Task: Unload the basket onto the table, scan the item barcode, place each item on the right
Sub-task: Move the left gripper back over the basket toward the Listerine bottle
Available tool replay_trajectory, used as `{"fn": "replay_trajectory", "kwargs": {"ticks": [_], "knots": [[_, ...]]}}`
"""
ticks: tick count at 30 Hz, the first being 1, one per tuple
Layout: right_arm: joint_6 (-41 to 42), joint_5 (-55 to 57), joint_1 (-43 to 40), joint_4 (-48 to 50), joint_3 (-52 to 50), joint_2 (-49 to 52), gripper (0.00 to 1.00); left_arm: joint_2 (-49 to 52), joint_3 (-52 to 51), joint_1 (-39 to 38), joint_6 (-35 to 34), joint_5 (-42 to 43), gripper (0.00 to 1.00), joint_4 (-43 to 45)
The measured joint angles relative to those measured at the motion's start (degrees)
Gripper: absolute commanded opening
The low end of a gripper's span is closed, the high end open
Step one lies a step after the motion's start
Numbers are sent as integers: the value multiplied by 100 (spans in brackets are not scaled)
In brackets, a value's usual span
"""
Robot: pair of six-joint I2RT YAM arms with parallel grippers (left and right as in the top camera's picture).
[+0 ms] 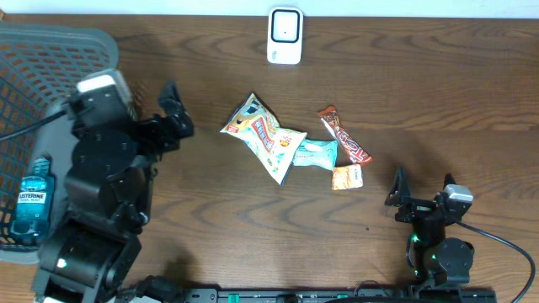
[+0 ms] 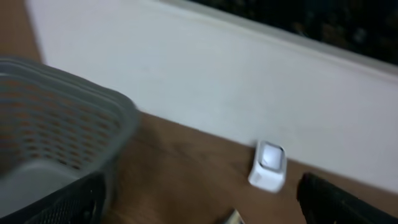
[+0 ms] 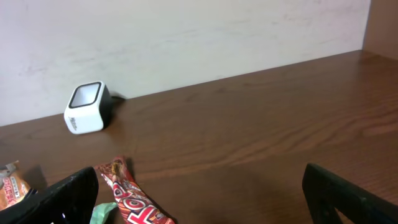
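Overhead view, stock of the wooden tabletop (image 1: 438, 93):

1. Barcode scanner (image 1: 285, 35): white, upright, at the far edge near the centre, standing alone and well apart from the goods. The right wrist view shows its window face tilted upward, with a white wall (image 3: 186, 37) behind it.
2. Multicoloured snack bag (image 1: 261, 135): lying flat at mid-tabletop, set at an angle.
3. Teal packet (image 1: 313, 153): flat, its left end touching the snack bag.
4. Red-brown bar (image 1: 344, 145): flat, running diagonally from far-left to near-right, just right of the teal packet.
5. Orange packet (image 1: 347, 177): small, just beside the bar's near end.
6. Grey basket (image 1: 34, 59): mesh-walled, at the left edge. Contents: one blue mouthwash bottle (image 1: 32, 206), lying in the near part.
7. Left tool (image 1: 178, 114): over the basket's right side, clear of the snack bag. Its dark fingers (image 2: 339, 202) are spread wide, with nothing between them.
8. Right tool (image 1: 421, 187): near-right area, to the right of and nearer than the orange packet, not touching it. Its fingers (image 3: 62, 199) are spread wide and hold nothing; the bar's far end shows between them in the right wrist view.

All four snack items rest unheld on the tabletop.
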Motion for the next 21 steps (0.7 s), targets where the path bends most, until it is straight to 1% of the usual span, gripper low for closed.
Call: {"fn": "replay_trajectory", "kwargs": {"ticks": [5, 10, 12, 16, 21], "knots": [[0, 0, 0, 0, 0, 0, 99, -2, 37, 402, -437, -538, 98, 4], [2, 0, 0, 0, 0, 0, 99, -2, 37, 1182, -1075, -855, 98, -63], [0, 0, 0, 2, 0, 0, 99, -2, 39, 1563, -1384, -909, 98, -269], [0, 0, 0, 2, 0, 0, 99, 44, 39, 2452, -2107, -964, 98, -962], [2, 0, 0, 0, 0, 0, 99, 420, 44, 3477, -2830, -824, 98, -1558]]}}
